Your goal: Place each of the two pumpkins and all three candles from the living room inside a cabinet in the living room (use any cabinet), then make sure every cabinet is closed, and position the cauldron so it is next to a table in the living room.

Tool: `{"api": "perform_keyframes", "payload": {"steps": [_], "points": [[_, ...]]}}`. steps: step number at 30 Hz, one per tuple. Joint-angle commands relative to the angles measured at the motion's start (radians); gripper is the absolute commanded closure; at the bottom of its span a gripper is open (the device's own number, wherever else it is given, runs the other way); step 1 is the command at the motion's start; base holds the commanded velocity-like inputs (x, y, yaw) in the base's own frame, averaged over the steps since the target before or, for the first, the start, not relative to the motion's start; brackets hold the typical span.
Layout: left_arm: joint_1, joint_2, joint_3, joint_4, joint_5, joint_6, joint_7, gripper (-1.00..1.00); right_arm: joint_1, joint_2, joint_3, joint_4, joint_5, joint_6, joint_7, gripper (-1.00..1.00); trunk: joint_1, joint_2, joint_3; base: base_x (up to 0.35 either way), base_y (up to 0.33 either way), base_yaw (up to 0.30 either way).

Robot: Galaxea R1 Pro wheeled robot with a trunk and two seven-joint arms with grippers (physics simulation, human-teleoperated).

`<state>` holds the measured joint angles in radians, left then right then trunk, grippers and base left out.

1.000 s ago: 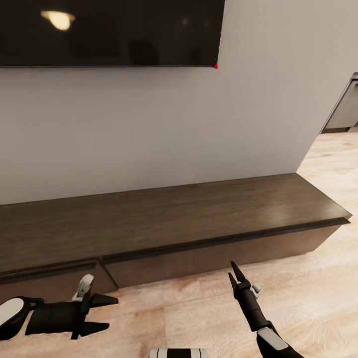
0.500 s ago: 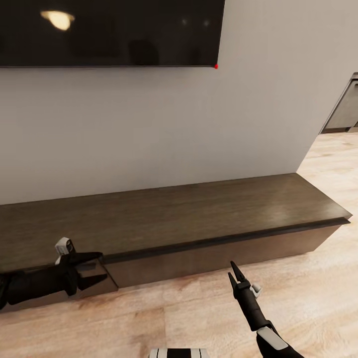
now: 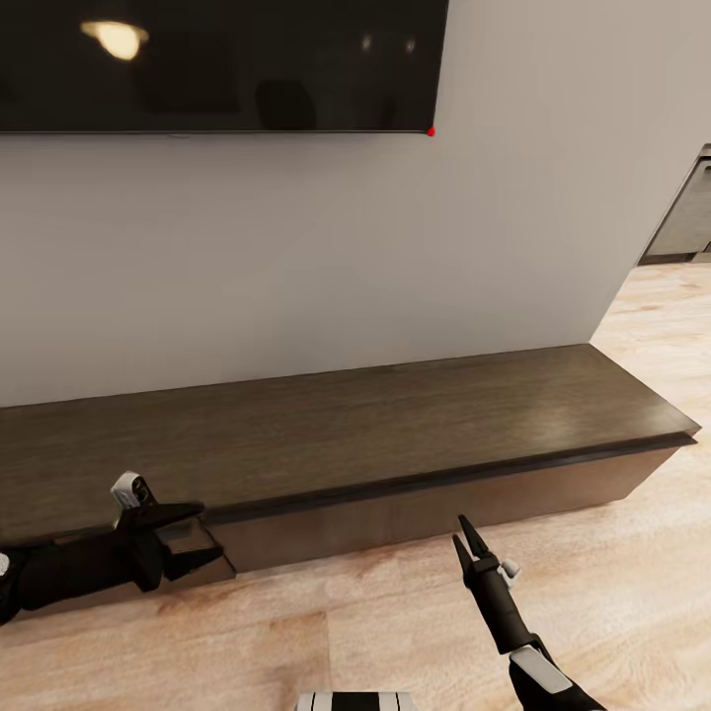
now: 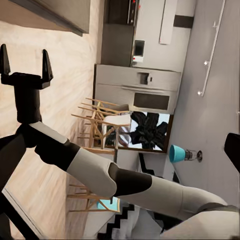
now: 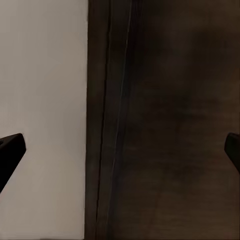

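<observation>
Cabinet (image 3: 395,425): long, low, dark-brown wood, flat top, set against the pale wall (image 3: 326,257) beneath a black wall-mounted screen (image 3: 217,64); one front panel (image 3: 188,548) at its left portion stands ajar.
Left gripper (image 3: 193,538): jaws spread, at the edge of that ajar panel.
Right gripper (image 3: 464,545): fingers apart, held over the light wood floor (image 3: 612,583), just before the cabinet front; dark wood ahead in its wrist view.

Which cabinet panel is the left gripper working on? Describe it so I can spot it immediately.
Below the wall-mounted TV runs the long, dark-brown cabinet. At its left end one front panel stands ajar, angled outward, with the left gripper open at its edge. The neighbouring panels lie flush.
</observation>
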<state>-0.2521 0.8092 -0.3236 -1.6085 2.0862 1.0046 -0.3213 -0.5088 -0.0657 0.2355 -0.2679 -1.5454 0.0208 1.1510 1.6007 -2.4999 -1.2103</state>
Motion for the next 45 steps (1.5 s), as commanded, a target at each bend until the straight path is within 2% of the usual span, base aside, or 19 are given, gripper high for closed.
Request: {"api": "perform_keyframes", "payload": {"steps": [1, 7, 11, 15, 21, 24, 45], "points": [[-0.002, 0.001, -0.009, 0.0, -0.006, 0.0, -0.013, -1.0, -0.001, -0.001, 0.008, 0.001, -0.01, 0.002, 0.007, -1.0, 0.0, 0.0, -0.001, 0.0, 0.0, 0.0], [-0.002, 0.0, -0.021, -0.001, -0.006, 0.0, -0.019, -1.0, -0.001, -0.001, 0.008, 0.0, -0.01, 0.002, 0.022, -1.0, 0.0, 0.0, -0.001, 0.0, 0.0, 0.0], [-0.001, -0.001, -0.027, -0.001, -0.006, 0.0, -0.019, -1.0, -0.004, 0.002, 0.008, 0.0, -0.01, 0.0, 0.008, -1.0, 0.0, 0.0, -0.001, 0.0, 0.0, 0.0], [-0.001, -0.001, -0.031, 0.0, -0.006, 0.0, -0.019, -1.0, -0.055, 0.003, 0.008, 0.001, -0.01, 0.003, -0.021, -1.0, 0.0, 0.0, -0.001, 0.0, 0.0, 0.0], [-0.002, 0.0, -0.032, 0.001, -0.006, 0.0, -0.019, -1.0, -0.106, 0.003, 0.008, 0.0, -0.009, 0.001, -0.093, -1.0, 0.0, 0.0, -0.001, 0.0, 0.0, 0.0], [-0.002, 0.001, -0.032, 0.001, -0.006, 0.0, -0.019, -1.0, -0.122, 0.003, 0.008, -0.001, -0.009, 0.001, -0.105, -1.0, 0.0, 0.0, -0.001, 0.0, 0.0, 0.0], [-0.001, 0.001, -0.033, 0.004, -0.006, 0.0, -0.019, -1.0, -0.128, 0.004, 0.008, 0.0, -0.007, -0.009, -0.132, -1.0, 0.0, 0.0, -0.001, 0.022, 0.0, 0.0]]}}
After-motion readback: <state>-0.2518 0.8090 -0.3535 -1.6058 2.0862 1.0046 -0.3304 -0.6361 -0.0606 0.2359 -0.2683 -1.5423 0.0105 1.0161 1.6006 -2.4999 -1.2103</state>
